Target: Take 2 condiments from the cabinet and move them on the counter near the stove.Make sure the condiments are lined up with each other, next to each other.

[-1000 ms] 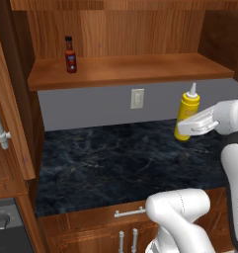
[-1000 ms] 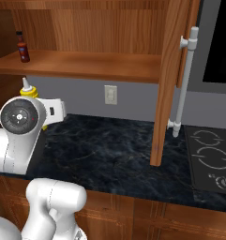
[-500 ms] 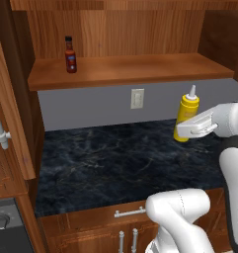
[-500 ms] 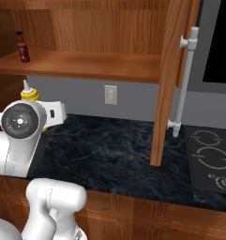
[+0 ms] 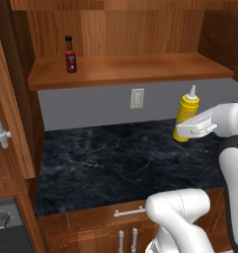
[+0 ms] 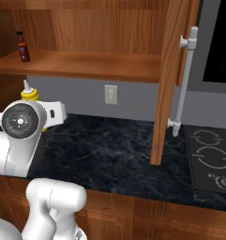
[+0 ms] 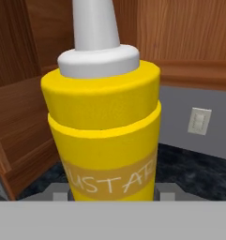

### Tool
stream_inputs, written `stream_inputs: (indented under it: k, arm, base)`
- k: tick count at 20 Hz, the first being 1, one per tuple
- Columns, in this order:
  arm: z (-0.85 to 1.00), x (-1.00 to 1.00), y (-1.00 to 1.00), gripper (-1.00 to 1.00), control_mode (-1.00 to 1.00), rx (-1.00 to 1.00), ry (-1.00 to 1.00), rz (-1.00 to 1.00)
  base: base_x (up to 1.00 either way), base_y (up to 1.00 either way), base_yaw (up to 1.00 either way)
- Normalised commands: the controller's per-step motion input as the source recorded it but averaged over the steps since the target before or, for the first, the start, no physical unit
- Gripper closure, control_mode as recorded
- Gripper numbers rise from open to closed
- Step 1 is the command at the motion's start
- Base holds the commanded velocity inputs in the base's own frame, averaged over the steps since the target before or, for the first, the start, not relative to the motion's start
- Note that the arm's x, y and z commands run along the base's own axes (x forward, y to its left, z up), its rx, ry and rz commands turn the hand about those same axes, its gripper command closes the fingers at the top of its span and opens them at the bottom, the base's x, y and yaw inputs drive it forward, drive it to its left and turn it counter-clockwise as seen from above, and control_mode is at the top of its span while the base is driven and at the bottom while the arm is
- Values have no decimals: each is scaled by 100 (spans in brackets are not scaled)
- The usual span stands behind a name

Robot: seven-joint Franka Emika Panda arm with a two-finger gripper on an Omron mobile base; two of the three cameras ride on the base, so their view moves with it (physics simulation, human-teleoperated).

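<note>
My gripper [image 5: 183, 130] is shut on the yellow squeeze bottle [image 5: 185, 112], holding it upright by its lower body just over the dark marbled counter [image 5: 105, 163] at the back. Whether its base touches the stone I cannot tell. In the hand view the bottle [image 7: 105, 136] rises right in front of the camera between the fingertips [image 7: 62, 194], white nozzle up. The right base view has its yellow top [image 6: 29, 94] peeking over my arm. The dark red sauce bottle [image 5: 70, 55] stands on the cabinet shelf [image 5: 130, 69], far from the gripper. The stove [image 6: 210, 157] lies beyond the open door.
The open cabinet door [image 6: 173, 70] with its long grey bar handle [image 6: 184, 82] hangs over the counter between the bottle and the stove. A wall outlet [image 5: 137, 98] sits on the grey backsplash. Drawers [image 5: 115, 220] run below the counter.
The gripper has sunk a little toward the counter with the yellow bottle in it. The red bottle has not moved.
</note>
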Motion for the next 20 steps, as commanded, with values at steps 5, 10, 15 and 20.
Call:
stream_inputs:
  k: [5,10,15,20]
  arm:
    - [0,0,0,100,100,0,0,0]
    - [0,0,0,100,100,0,0,0]
    - [0,0,0,100,100,0,0,0]
    - [0,0,0,100,100,0,0,0]
  base:
    - [-69,-23,0]
    - [-81,-30,0]
    - [-63,-30,0]
    - [-14,-83,0]
